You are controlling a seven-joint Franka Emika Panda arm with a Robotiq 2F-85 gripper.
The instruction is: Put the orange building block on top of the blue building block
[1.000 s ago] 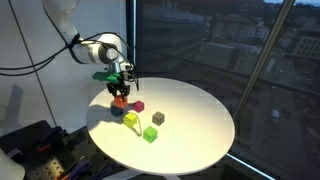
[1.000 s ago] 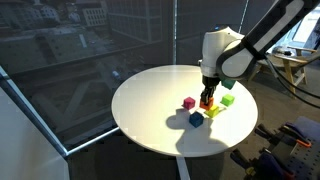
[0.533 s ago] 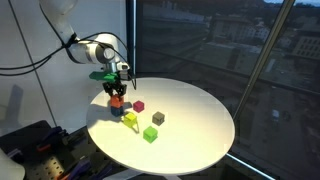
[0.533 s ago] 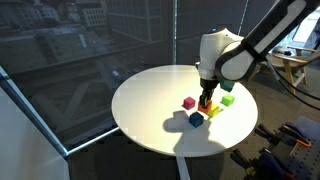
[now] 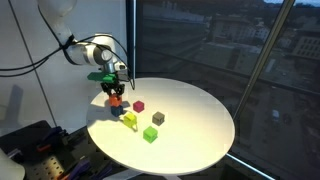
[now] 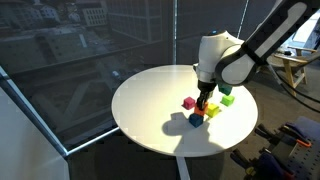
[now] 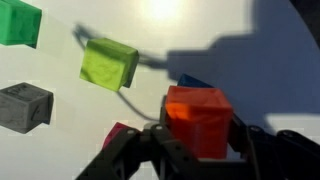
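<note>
My gripper [image 7: 198, 150] is shut on the orange building block [image 7: 198, 120] and holds it a little above the round white table. In both exterior views the gripper [image 5: 116, 92] [image 6: 205, 94] hangs over the cluster of cubes with the orange block [image 5: 116, 99] [image 6: 204, 101] between its fingers. The blue building block [image 6: 196, 119] sits on the table just beside and below it. It shows as a dark cube under the orange one in an exterior view [image 5: 117, 110]. In the wrist view only a blue edge [image 7: 195, 83] peeks out behind the orange block.
A magenta cube [image 5: 139, 105] [image 6: 188, 102] [image 7: 118, 133], a yellow-green cube [image 5: 130, 120] [image 7: 110, 63], a grey cube [image 5: 158, 118] [image 7: 24, 106] and a green cube [image 5: 150, 134] [image 7: 18, 24] lie close by. The table [image 5: 190, 110] ends at a round edge near a window.
My gripper has shifted a little sideways with the orange block, closer over the blue block. The other cubes have not moved.
</note>
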